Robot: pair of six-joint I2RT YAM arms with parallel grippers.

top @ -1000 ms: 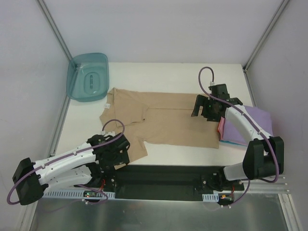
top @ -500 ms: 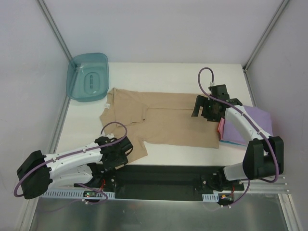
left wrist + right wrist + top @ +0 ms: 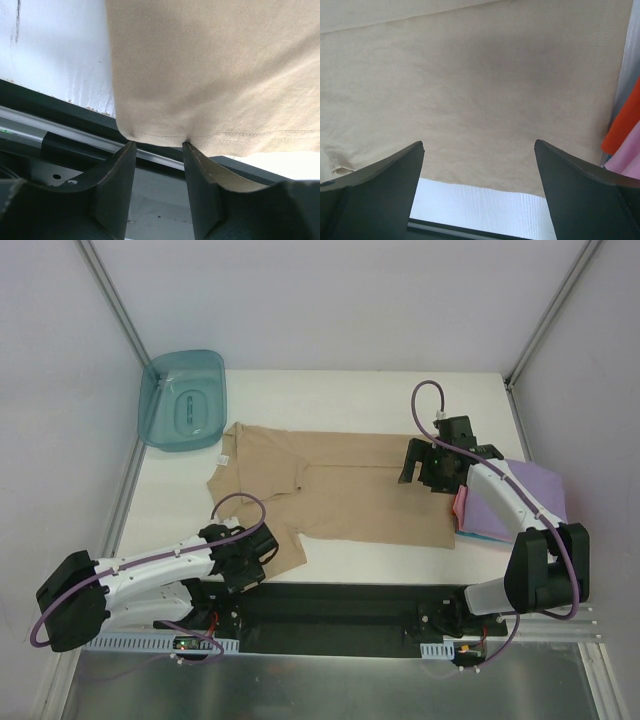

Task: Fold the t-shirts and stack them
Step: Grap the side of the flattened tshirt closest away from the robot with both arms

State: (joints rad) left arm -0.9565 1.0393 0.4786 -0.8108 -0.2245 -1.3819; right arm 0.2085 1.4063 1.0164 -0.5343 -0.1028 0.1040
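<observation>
The tan t-shirt [image 3: 350, 485] lies spread flat on the white table [image 3: 350, 390]. My left gripper [image 3: 262, 550] is low at the shirt's near left corner. In the left wrist view it [image 3: 157, 146] is open, and both fingertips [image 3: 126, 150] touch the stitched hem of the tan shirt [image 3: 200, 65]. My right gripper [image 3: 412, 465] hovers over the shirt's far right part, and it [image 3: 479, 144] is wide open and empty above the tan shirt [image 3: 470, 75]. The folded lavender t-shirt [image 3: 535, 485] lies at the right on the folded pink t-shirt [image 3: 462, 505], partly under the right arm.
The teal plastic tub [image 3: 183, 400] stands at the far left corner, just beyond the shirt's collar. A black rail [image 3: 340, 605] runs along the table's near edge, just on the near side of the left gripper. An orange-red cloth edge [image 3: 625, 125] shows in the folded stack beside the pink cloth [image 3: 627, 155].
My left gripper has moved a little right and forward to the shirt's near left hem. The right arm and the shirts have not visibly moved.
</observation>
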